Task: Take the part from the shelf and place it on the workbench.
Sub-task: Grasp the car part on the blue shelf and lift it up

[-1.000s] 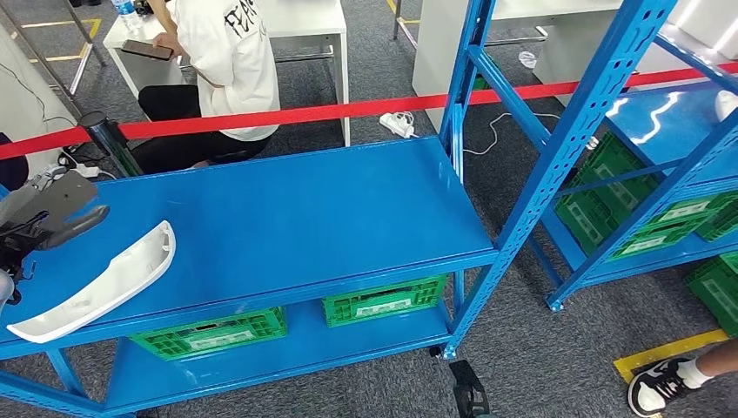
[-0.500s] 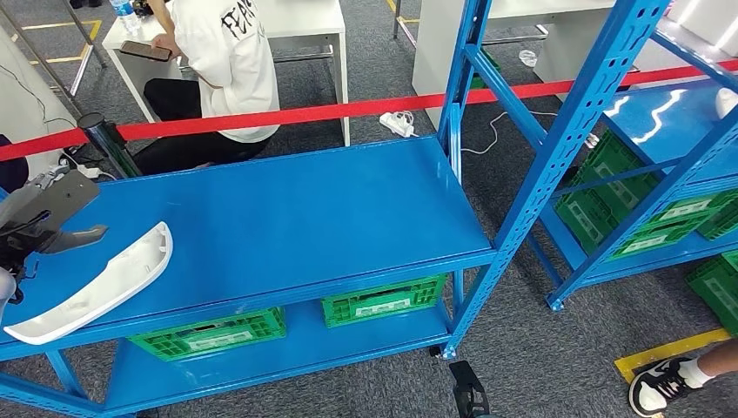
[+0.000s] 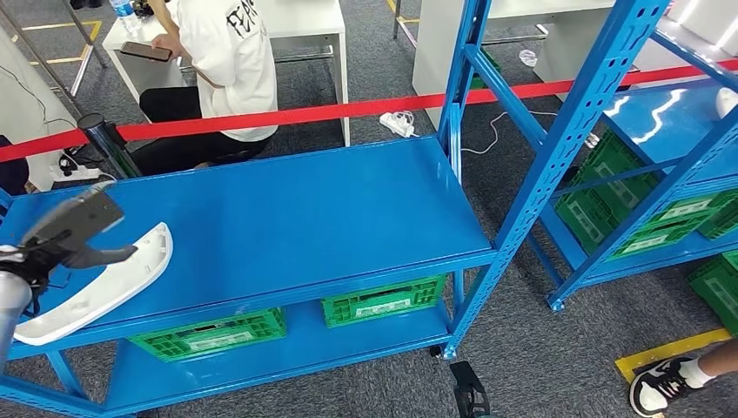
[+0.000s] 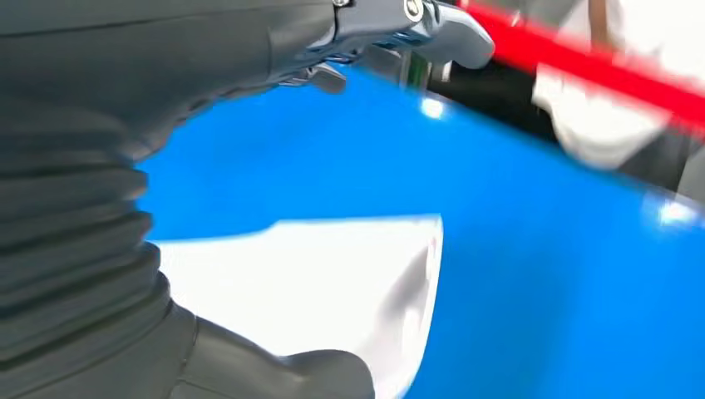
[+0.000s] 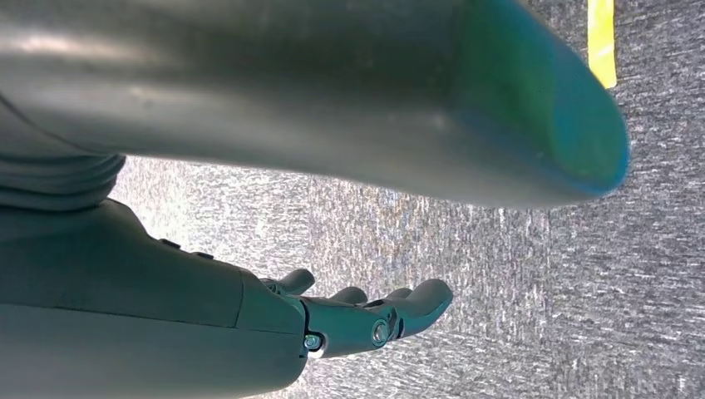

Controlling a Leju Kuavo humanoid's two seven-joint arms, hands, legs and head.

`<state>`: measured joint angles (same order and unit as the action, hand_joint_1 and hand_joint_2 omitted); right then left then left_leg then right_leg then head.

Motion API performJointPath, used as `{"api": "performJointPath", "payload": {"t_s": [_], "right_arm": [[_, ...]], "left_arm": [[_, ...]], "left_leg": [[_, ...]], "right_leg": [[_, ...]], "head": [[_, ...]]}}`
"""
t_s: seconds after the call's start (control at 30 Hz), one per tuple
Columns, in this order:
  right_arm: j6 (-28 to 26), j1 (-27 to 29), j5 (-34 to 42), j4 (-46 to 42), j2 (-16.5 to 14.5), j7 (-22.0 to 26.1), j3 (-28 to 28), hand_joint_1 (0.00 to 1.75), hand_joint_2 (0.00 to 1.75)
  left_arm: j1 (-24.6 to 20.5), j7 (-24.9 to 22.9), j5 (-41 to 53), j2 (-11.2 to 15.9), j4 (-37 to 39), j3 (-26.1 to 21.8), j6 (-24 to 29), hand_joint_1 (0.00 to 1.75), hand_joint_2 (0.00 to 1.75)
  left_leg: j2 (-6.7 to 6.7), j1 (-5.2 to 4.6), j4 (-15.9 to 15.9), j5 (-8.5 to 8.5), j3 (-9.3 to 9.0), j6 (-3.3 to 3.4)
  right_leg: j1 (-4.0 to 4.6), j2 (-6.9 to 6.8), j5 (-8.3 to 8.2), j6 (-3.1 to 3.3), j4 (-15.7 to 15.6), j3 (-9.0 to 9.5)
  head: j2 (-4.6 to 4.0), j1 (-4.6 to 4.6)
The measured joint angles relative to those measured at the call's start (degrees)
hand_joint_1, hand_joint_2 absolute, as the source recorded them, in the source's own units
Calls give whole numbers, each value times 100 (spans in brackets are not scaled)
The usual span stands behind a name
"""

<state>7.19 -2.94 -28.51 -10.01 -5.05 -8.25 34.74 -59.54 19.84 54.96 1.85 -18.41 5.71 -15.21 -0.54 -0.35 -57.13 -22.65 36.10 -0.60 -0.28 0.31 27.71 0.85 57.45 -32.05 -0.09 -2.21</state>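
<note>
The part, a long curved white moulding, lies flat on the blue bench near its front left corner, one end close to the front edge and the other, rounded end pointing back toward the middle of the surface. The left hand is over the part's rear half, coming in from the left edge of the head view. Its flat grey back faces up and a thick thumb sticks out toward the rounded end, lying just above or on the white surface. From the head view alone I cannot say whether it touches. In the left wrist view the part sits under the palm with blue bench showing between it and the fingers, which are stretched out straight and well apart from the thumb; that picture is blurred, so contact at the thumb stays uncertain, but the fingers are plainly not wrapped round anything. The left hand looks spread wide and holds nothing.

The right hand hangs over grey carpet, its fingers loosely extended with gaps between them, and it holds nothing.

Beyond the bench a red tape runs across, and behind it a person in a white shirt sits at a white table. Green crates stand on the lower shelf.
</note>
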Motion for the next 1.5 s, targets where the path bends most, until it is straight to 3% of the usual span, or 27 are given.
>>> {"api": "performJointPath", "payload": {"t_s": [0.13, 0.43, 0.63, 0.83, 0.97, 1.33, 1.43, 1.5], "right_arm": [[0, 6, -12, 0, 0, -2, 24, 0, 0], [-2, 7, -24, 0, 0, -41, 56, 0, 0], [-2, 23, -47, 0, 2, -17, 120, 0, 0], [-11, 36, -3, 0, 11, 10, 228, 0, 0], [-19, 39, 21, 0, 11, -4, 305, 0, 0], [-35, 57, -31, 0, 11, -18, 366, 0, 0], [-38, 58, -23, 0, 11, -30, 387, 0, 0], [-50, 57, -6, 0, 11, -29, 401, 0, 0]], "left_arm": [[290, 79, -94, 50, -89, 237, -26, 0, 175], [424, 287, -417, 164, -197, 548, -381, 0, 175], [723, 661, -1365, 360, -516, 1165, -974, 0, 175], [791, 637, -1991, 510, -878, 1955, -1240, 0, 175], [815, 594, -2086, 516, -978, 2415, -1231, 0, 175], [830, 534, -2346, 595, -1031, 2993, -1185, 0, 175], [846, 423, -2279, 612, -1037, 3132, -936, 0, 175], [864, 195, -2056, 593, -1041, 3248, -483, 0, 175]], "left_leg": [[1, 0, 0, 0, 0, 0], [0, 1, 3, 0, 0, 0], [1, 1, 3, 0, 0, -1], [0, 1, 3, 0, 0, -1], [0, 1, 3, 0, 0, -1], [1, 1, 4, 0, -1, -1], [1, 1, 4, 0, -1, -1], [1, 1, 4, 0, 0, -1]], "right_leg": [[0, 1, 0, 0, 0, -3], [2, -1, 1, 1, 3, -2], [1, 0, 3, 4, 3, -5], [2, -3, 4, 5, 3, -4], [1, -4, 3, 4, 3, -3], [2, -4, 4, 5, 5, -5], [2, -4, 4, 6, 5, -6], [1, -4, 5, 6, 5, -7]], "head": [[0, 0], [0, 0], [0, 0], [0, 0], [0, 0], [0, 0], [0, 0], [0, 0]]}}
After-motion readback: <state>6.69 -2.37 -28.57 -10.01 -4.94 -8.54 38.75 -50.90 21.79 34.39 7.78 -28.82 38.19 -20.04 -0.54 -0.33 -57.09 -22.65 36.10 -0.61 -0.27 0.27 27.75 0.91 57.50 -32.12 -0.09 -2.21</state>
